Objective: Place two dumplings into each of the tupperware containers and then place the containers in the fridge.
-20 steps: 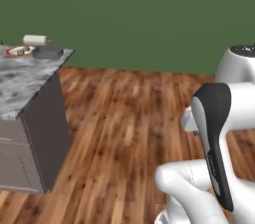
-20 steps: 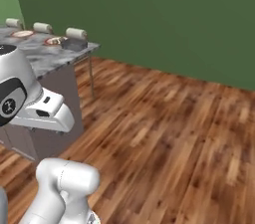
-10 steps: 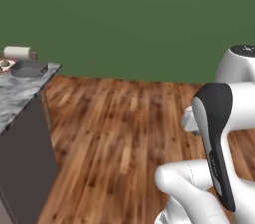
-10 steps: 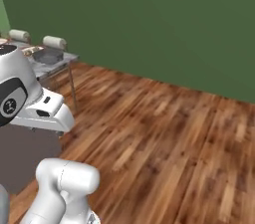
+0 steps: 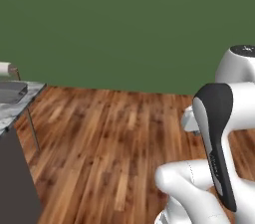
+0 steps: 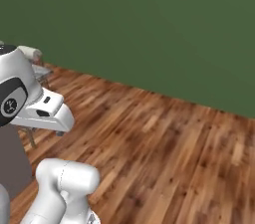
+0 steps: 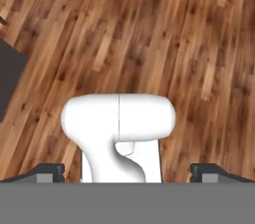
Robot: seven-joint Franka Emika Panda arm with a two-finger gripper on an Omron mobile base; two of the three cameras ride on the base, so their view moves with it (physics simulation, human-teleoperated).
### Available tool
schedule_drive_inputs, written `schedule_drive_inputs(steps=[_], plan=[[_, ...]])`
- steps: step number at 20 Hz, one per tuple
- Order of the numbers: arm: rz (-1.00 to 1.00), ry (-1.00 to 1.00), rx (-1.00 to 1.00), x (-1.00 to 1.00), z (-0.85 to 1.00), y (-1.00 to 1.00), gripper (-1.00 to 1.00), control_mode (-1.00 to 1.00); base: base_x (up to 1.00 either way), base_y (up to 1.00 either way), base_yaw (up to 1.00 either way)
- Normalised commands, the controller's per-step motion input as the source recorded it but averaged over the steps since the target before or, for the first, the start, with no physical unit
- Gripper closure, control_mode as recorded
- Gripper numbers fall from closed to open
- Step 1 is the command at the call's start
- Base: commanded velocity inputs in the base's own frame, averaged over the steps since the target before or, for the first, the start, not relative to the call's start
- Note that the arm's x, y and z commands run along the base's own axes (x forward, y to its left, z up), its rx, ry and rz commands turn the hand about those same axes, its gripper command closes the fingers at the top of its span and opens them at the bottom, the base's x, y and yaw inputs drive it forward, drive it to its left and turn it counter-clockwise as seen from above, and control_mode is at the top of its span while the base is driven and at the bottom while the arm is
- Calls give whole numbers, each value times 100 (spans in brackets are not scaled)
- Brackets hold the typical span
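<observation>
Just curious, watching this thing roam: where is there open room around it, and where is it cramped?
The wooden floor lies bare from the green wall to the robot. It is tight at the left, where the marble counter carries a grey tray.

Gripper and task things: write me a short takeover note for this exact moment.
Gripper: open, holding nothing, pointed down at bare wood floor.
Task things: one tupperware container sits on the grey marble counter at the far left of the left base view. Its contents can't be made out.
Done: nothing that can be confirmed from here.
Left: fill both containers with dumplings, then put them in the fridge.
</observation>
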Motion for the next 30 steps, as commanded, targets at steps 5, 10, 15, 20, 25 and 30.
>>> schedule_drive_inputs(steps=[5, 10, 15, 20, 25, 30], plan=[[0, 0, 0, 0, 0, 0, -100, 100, 100, -13, 10], [0, 0, 0, 0, 0, 0, -100, 100, 100, -16, 14], [0, 0, 0, 0, 0, 0, -100, 100, 100, -29, 11], [0, 0, 0, 0, 0, 0, -100, 100, 100, -23, 26], [0, 0, 0, 0, 0, 0, -100, 100, 100, -5, 48], [0, 0, 0, 0, 0, 0, -100, 100, 100, -7, 61]])
